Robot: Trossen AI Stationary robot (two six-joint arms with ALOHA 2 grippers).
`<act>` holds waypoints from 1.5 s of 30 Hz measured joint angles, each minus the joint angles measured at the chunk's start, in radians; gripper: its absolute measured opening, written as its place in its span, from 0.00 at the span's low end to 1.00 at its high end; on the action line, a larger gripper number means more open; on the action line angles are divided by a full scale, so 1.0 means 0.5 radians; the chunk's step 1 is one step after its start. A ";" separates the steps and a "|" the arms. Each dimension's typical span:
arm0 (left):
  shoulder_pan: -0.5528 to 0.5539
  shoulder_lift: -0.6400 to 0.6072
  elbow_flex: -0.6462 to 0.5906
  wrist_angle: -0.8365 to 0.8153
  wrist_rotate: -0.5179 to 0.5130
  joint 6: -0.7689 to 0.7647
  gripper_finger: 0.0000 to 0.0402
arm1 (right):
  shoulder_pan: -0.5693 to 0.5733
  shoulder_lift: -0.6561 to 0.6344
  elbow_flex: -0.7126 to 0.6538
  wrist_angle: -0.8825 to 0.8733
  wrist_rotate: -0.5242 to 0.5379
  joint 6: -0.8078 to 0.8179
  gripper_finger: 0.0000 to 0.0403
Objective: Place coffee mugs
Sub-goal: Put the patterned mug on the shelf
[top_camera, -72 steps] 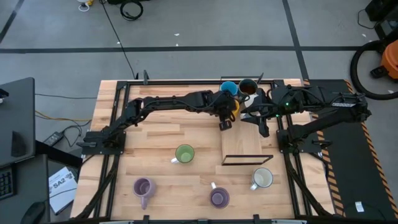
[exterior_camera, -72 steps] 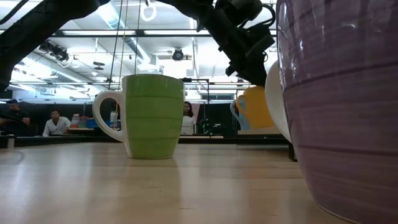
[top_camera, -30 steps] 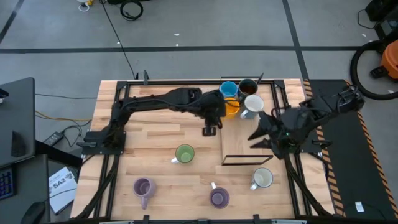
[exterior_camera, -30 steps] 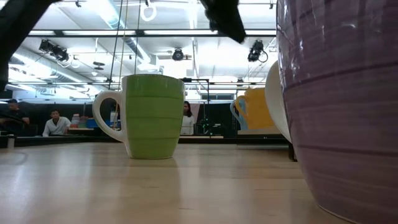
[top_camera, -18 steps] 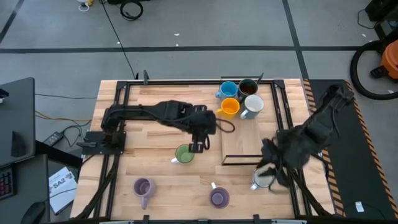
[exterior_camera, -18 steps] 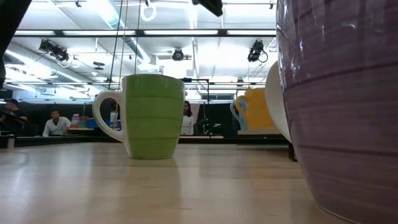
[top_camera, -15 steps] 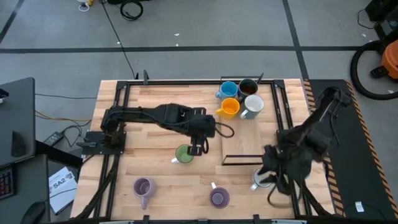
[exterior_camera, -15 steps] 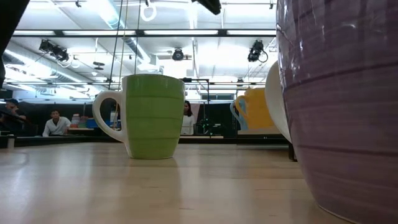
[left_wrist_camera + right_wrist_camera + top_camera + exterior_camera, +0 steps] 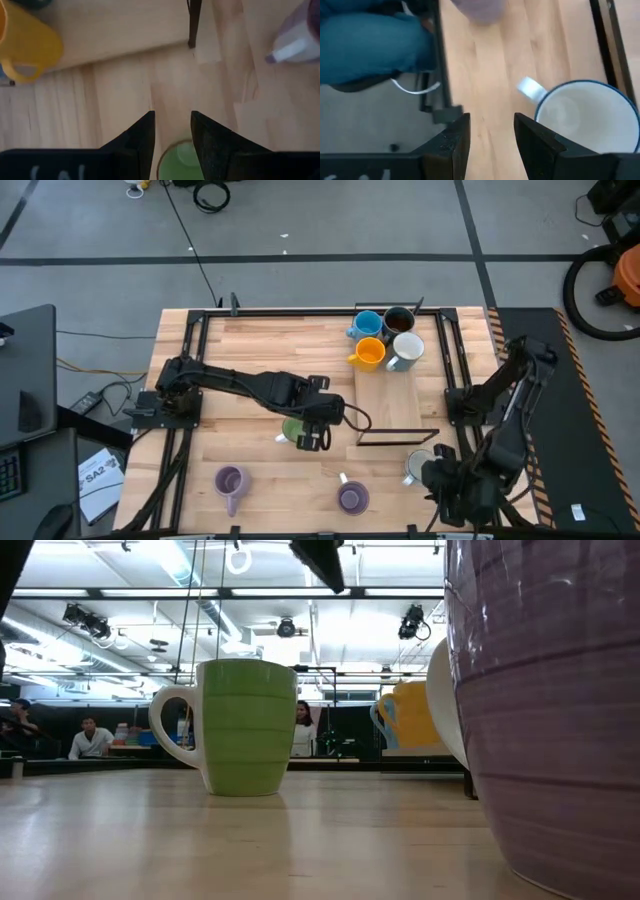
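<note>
**Hovering over the green and white mugs**

Filling the right side of the low view is a purple mug (image 9: pixel 545 710) with faint ridges around its glossy wall. From above, two purple mugs sit along the table's near edge: one to the left (image 9: pixel 231 481) with its handle toward the near edge, one nearer the middle (image 9: pixel 351 498).

At the near right corner, the right gripper (image 9: pixel 491 145) hangs beside the white mug (image 9: pixel 584 115) — a white cup with a thin blue rim and a pale handle. Its dark fingers (image 9: pixel 456 140) stand apart with bare wood between them, gripping nothing. A person's blue-clad leg (image 9: pixel 370 45) shows past the table edge in that wrist view.

Toward the table's middle, the left gripper (image 9: pixel 171 142) sits directly above the green mug (image 9: pixel 293 429); its fingers are spread, and the mug's green rim shows between them from the wrist camera. In the low view this mug (image 9: pixel 240 727) stands upright, banded green with a white handle on its left.

Just right of it lies a thin black wire frame (image 9: pixel 398 435) on a lighter wooden board (image 9: pixel 395 395).

At the far end of the board stand four mugs clustered together — orange-yellow (image 9: pixel 369 353), white (image 9: pixel 406 350), blue (image 9: pixel 367 323) and dark brown (image 9: pixel 398 320).

Beyond the table, people (image 9: pixel 88 737) sit in the room.
</note>
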 joint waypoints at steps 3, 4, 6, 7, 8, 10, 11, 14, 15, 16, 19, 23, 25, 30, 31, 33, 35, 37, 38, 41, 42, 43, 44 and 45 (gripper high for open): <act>0.000 -0.001 -0.007 0.045 0.003 0.001 0.33 | -0.001 0.073 0.000 -0.077 -0.003 0.001 0.39; 0.000 -0.001 -0.008 0.065 0.003 0.003 0.33 | -0.002 0.091 0.000 -0.097 -0.004 0.002 0.39; 0.000 -0.001 -0.008 0.097 0.003 0.006 0.33 | -0.001 0.129 0.000 -0.150 -0.005 0.003 0.39; 0.000 -0.002 -0.008 0.099 0.003 0.006 0.33 | 0.000 0.146 0.000 -0.170 -0.005 0.003 0.39; 0.000 -0.002 -0.008 0.103 0.004 0.006 0.33 | 0.000 0.163 0.000 -0.188 -0.005 0.003 0.39; -0.001 -0.002 -0.008 0.106 0.004 0.007 0.33 | -0.002 0.185 -0.002 -0.226 -0.011 0.002 0.39; -0.001 -0.002 -0.008 0.106 0.004 0.007 0.33 | -0.002 0.196 -0.002 -0.234 -0.012 0.003 0.39; 0.000 -0.002 -0.008 0.108 0.004 0.008 0.33 | -0.004 0.225 -0.002 -0.269 -0.020 0.002 0.39; 0.000 -0.002 -0.008 0.107 0.004 0.008 0.33 | -0.005 0.235 -0.002 -0.274 -0.018 0.001 0.39; -0.001 -0.002 -0.008 0.109 0.004 0.008 0.33 | -0.005 0.245 -0.002 -0.281 -0.018 0.001 0.39; -0.001 -0.002 -0.008 0.109 0.004 0.008 0.33 | -0.005 0.286 -0.002 -0.299 -0.019 -0.008 0.39; 0.000 -0.002 -0.008 0.109 0.005 0.005 0.33 | -0.005 0.346 -0.002 -0.301 -0.022 -0.071 0.39; -0.001 -0.002 -0.008 0.110 0.005 0.003 0.33 | -0.005 0.372 -0.003 -0.301 -0.022 -0.101 0.39; -0.001 -0.002 -0.008 0.110 0.005 -0.011 0.33 | -0.014 0.432 -0.003 -0.304 -0.021 -0.126 0.39; -0.001 -0.002 -0.008 0.110 0.005 -0.011 0.33 | -0.015 0.440 -0.003 -0.304 -0.021 -0.127 0.39; 0.000 -0.002 -0.008 0.110 0.005 -0.011 0.33 | -0.018 0.458 -0.004 -0.304 -0.021 -0.127 0.39; 0.000 -0.002 -0.008 0.111 0.005 -0.011 0.33 | -0.018 0.473 -0.004 -0.307 -0.022 -0.127 0.39; -0.001 -0.002 -0.008 0.110 0.005 -0.011 0.33 | -0.021 0.472 -0.011 -0.299 -0.022 -0.126 0.38; -0.001 -0.002 -0.008 0.112 0.005 -0.011 0.33 | -0.025 0.472 -0.012 -0.302 -0.022 -0.125 0.38; -0.001 -0.002 -0.008 0.109 0.005 -0.012 0.33 | -0.030 0.472 -0.013 -0.309 -0.021 -0.128 0.35; -0.001 -0.002 -0.008 0.111 0.005 -0.013 0.33 | -0.030 0.472 -0.013 -0.309 -0.021 -0.127 0.33; -0.001 -0.002 -0.008 0.111 0.005 -0.012 0.33 | -0.031 0.472 -0.013 -0.309 -0.022 -0.127 0.31; -0.001 -0.002 -0.008 0.110 0.005 -0.012 0.33 | -0.031 0.472 -0.013 -0.308 -0.022 -0.128 0.30; 0.000 -0.002 -0.008 0.111 0.005 -0.015 0.33 | -0.031 0.472 -0.013 -0.308 -0.022 -0.128 0.27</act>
